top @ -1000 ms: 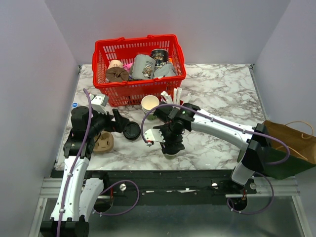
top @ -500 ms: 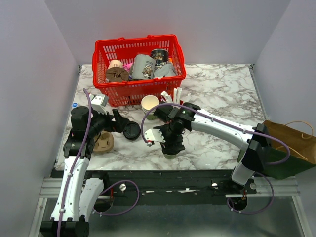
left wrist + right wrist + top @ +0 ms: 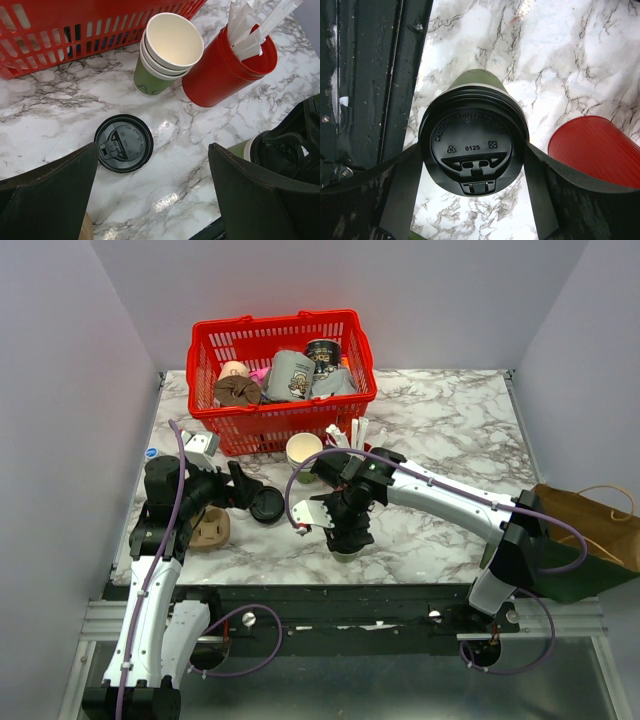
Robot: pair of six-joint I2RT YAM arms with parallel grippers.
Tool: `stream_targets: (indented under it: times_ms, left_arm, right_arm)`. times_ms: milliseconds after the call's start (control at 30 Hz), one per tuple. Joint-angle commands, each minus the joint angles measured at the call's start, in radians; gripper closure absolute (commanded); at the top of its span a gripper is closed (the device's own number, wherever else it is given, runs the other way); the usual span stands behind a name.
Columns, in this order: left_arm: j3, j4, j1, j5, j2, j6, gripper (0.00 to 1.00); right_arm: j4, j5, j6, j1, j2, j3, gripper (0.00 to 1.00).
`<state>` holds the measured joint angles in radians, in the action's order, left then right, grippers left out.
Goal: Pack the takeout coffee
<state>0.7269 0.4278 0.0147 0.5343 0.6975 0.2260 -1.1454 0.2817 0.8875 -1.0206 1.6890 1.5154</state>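
The takeout coffee, an olive-green paper cup with a black lid, stands near the table's front edge. My right gripper is shut on it, one finger pressed against each side of the lid. In the top view the right gripper covers most of the cup. The left wrist view shows the cup's green side at the right edge. My left gripper is open and empty, well above the marble beside a loose black lid; in the top view the gripper is at the left.
A stack of lidless green cups and a red cup of white sticks stand in front of the red basket of items. A tan moulded holder lies front left. A brown paper bag lies off the table's right edge.
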Motion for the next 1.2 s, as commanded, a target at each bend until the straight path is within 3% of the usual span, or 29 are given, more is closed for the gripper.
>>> stream_targets:
  times_ms: [0,1167]
  left_arm:
    - [-0.015,-0.027,-0.007,0.024,0.000,0.015,0.03]
    - [-0.027,-0.060,-0.007,0.041,0.025,0.033,0.03]
  right_arm:
    - [0.015,0.010,-0.009,0.004,0.014,-0.009,0.21]
    - [-0.011,-0.026,-0.001,0.002,-0.023,-0.007,0.21]
